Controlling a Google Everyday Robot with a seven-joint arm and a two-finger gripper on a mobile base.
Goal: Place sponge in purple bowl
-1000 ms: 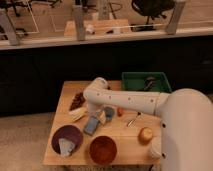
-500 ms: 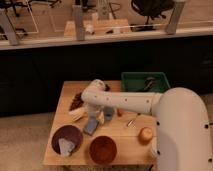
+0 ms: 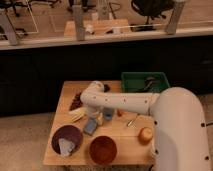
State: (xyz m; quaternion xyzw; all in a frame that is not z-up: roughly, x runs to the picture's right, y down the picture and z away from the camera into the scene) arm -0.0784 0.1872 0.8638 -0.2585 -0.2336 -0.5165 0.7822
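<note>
Gripper (image 3: 94,118) down at table (image 3: 131,145) centre, just above sponge (image 3: 90,126); pincer state cannot tell. Sponge flat on wood, at 2 o'clock from purple bowl (image 3: 66,139), near its rim. Pale scrap (image 3: 66,146) already inside bowl. Orange-brown bowl (image 3: 103,148) at 3 o'clock from purple one. Best approach: pinch sponge across short edges, lift clear of rim, carry toward 8 o'clock, release over bowl centre, avoid orange-brown bowl.

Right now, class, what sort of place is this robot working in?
Probably an office or lab test area: office chairs stand beyond a glass partition, and a small wooden table holds props. The gripper hangs over the sponge.
</note>
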